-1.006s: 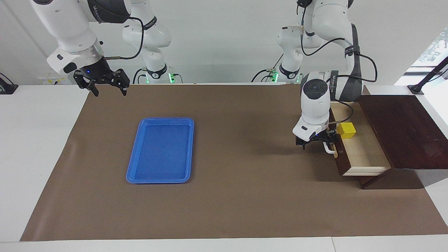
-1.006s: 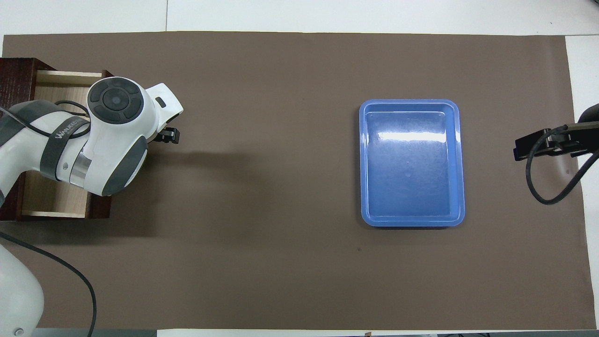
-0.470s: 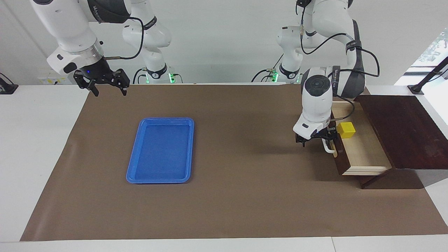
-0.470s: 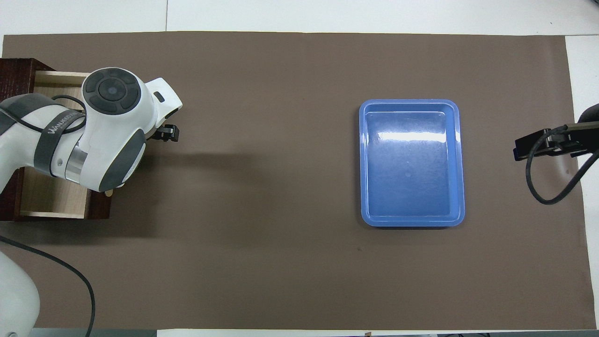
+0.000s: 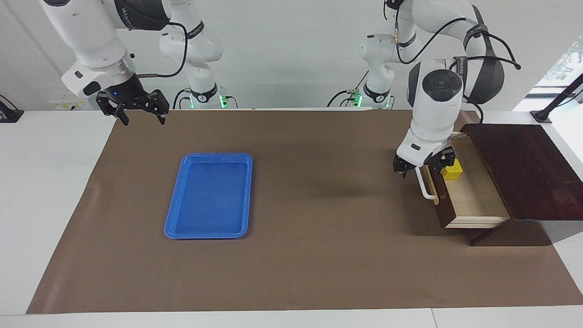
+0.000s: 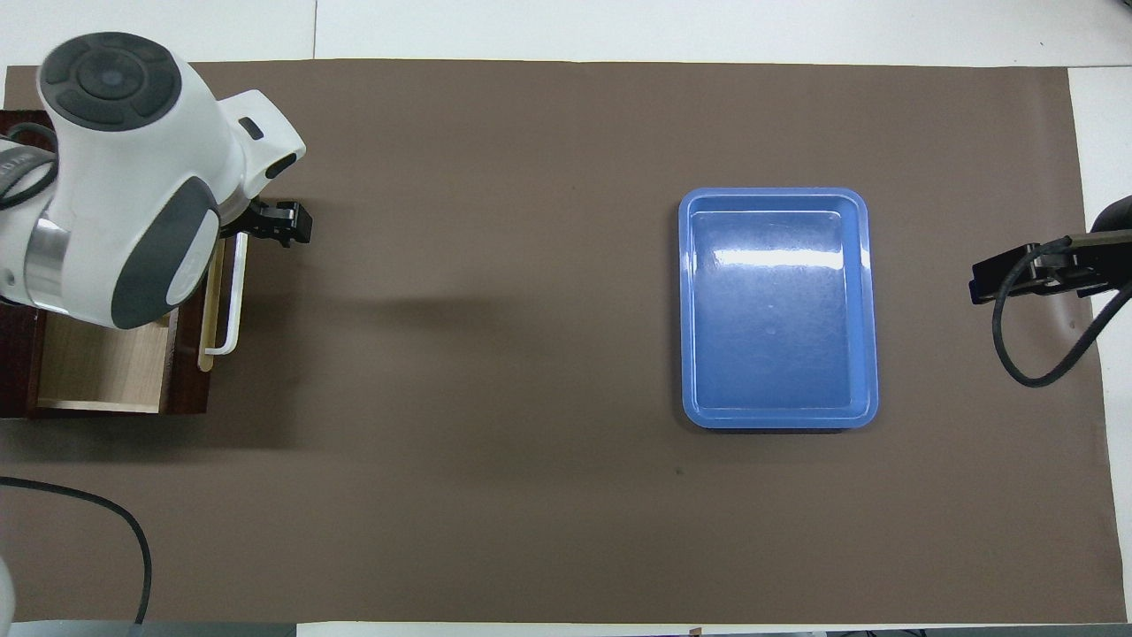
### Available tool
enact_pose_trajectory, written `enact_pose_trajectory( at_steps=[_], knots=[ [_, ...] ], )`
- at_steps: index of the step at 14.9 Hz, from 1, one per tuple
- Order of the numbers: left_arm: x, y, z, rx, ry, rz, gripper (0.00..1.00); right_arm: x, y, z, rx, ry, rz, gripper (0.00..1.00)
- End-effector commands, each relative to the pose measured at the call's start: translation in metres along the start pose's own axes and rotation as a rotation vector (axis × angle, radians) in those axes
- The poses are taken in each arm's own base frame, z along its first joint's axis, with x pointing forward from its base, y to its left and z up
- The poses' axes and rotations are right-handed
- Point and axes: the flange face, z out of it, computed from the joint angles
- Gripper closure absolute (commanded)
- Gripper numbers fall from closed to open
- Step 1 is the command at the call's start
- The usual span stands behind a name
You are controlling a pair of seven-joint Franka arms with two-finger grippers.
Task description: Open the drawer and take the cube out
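Because the drawer point(image 5: 471, 200) already stands pulled out of its dark wooden box point(image 5: 524, 168), you can see in the facing view why the left gripper point(image 5: 423, 166) hangs where it does: it is raised over the drawer's front edge, just above the white handle point(image 5: 427, 187), fingers spread and holding nothing, which I judge suits a reach down into the pale interior. The cube point(image 5: 453, 169) sits in the drawer, toward the end nearer the robots, just beside that gripper and partly hidden by it. The right gripper point(image 5: 141, 110) waits, open and empty, over the mat's edge at the right arm's end of the table. The blue tray point(image 5: 208, 196) lies flat on the mat, well apart from the drawer; it looks like the likely place to put the cube.

From overhead, you find the left arm's wrist covering most of the drawer point(image 6: 97, 372), so the cube is hidden there. Only the handle point(image 6: 232, 301), the left gripper point(image 6: 274, 223) and the drawer's lower end show past it. The right gripper point(image 6: 1017, 276) peeks in at the edge, beside the tray point(image 6: 778, 305).
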Motion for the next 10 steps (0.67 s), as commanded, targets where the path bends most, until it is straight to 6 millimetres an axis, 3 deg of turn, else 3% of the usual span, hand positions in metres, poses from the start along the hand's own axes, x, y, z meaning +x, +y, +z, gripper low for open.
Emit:
enact_pose_trajectory(
  at_steps=[1, 4, 7, 10],
  knots=[
    [0.006, -0.049, -0.021, -0.1, -0.02, -0.226, 0.0, -0.006, -0.001, 0.001, 0.014, 0.004, -0.006, 0.0],
    [0.004, -0.118, -0.018, -0.209, -0.059, -0.562, 0.0, -0.007, 0.0, 0.002, 0.014, 0.002, -0.004, 0.0],
    [0.0, -0.162, -0.008, -0.204, -0.087, -0.829, 0.0, -0.007, 0.0, 0.002, 0.014, 0.004, -0.004, 0.0],
    [-0.022, -0.173, 0.019, -0.176, -0.144, -1.14, 0.0, -0.007, -0.001, 0.002, 0.014, 0.004, -0.006, 0.0]
  ],
)
